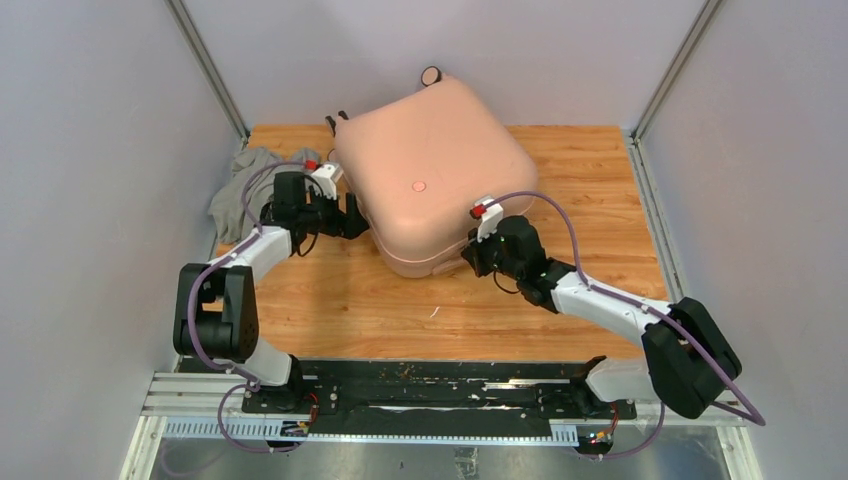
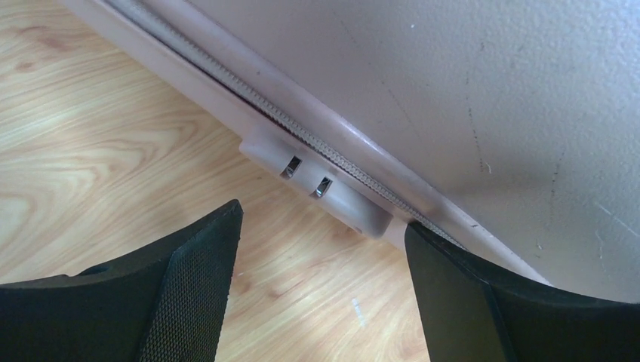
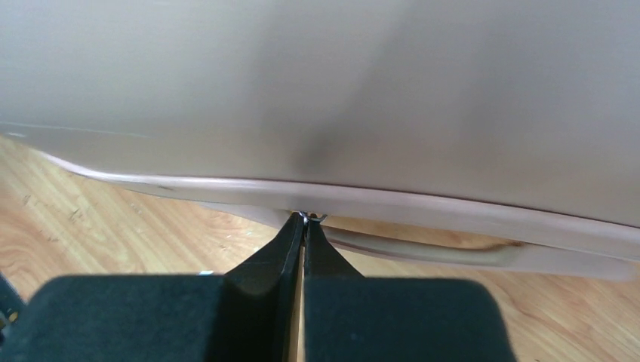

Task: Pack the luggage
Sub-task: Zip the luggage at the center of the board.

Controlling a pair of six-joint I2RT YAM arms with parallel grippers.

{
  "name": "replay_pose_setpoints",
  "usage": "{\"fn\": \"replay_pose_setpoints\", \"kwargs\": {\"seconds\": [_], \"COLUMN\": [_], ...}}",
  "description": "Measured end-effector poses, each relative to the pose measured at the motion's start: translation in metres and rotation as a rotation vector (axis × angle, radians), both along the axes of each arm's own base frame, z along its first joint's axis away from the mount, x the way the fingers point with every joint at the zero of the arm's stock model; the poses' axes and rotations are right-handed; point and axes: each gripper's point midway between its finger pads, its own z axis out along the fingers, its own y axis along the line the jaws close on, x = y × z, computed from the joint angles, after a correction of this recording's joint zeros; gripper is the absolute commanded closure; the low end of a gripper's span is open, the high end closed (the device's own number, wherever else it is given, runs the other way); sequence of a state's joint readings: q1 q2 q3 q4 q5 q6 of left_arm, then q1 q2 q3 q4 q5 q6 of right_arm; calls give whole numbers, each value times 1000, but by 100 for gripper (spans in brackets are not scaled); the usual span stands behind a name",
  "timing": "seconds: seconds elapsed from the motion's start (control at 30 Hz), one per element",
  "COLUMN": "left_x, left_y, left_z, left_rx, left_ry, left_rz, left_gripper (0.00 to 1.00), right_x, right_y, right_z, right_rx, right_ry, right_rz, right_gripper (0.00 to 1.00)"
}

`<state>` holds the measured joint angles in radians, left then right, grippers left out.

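The luggage (image 1: 430, 160), a pale pink hard-shell suitcase, lies closed on the wooden table (image 1: 400, 310). My left gripper (image 1: 352, 222) is open at its left side. In the left wrist view the left gripper (image 2: 324, 219) frames bare wood, and its right finger (image 2: 453, 286) touches the shell (image 2: 453, 90) just below a pink lock block (image 2: 317, 181) with two metal pieces on the zip seam. My right gripper (image 1: 470, 255) is at the suitcase's front corner. In the right wrist view it (image 3: 305, 219) is shut on a small metal zipper pull (image 3: 314, 218) under the seam (image 3: 340, 90).
A crumpled grey cloth (image 1: 245, 185) lies on the table at the back left, beside the left arm. A black wheel (image 1: 431, 75) sticks up at the suitcase's far end. A pink carry handle (image 3: 423, 253) runs along the side right of the right gripper. Grey walls enclose the table.
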<state>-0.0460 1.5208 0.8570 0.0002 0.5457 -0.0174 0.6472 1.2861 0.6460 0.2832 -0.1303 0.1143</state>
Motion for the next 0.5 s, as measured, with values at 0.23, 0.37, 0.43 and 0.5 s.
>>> {"fn": "replay_pose_setpoints", "kwargs": {"seconds": [0.23,0.37,0.43,0.5], "left_x": [-14,-19,-34,-53], "left_y": [-33,-36,-47,-60], "left_z": [-4,-9,-19,-27], "left_rx": [-54,-66,-77,-92], "left_ry": [-3,11,56,106], "left_rz": [-84,-96,-136,-190], "left_gripper": [17,18,18,18], "right_x": [-25,-32,-38,-45], "right_y": [22,28,34,42], "right_z": [0,1,1,1], "right_rx": [-31,-39,-42,-47], "right_ry": [6,11,15,20], "right_rz": [80,101,127,154], "right_gripper": [100,100,100,100]}}
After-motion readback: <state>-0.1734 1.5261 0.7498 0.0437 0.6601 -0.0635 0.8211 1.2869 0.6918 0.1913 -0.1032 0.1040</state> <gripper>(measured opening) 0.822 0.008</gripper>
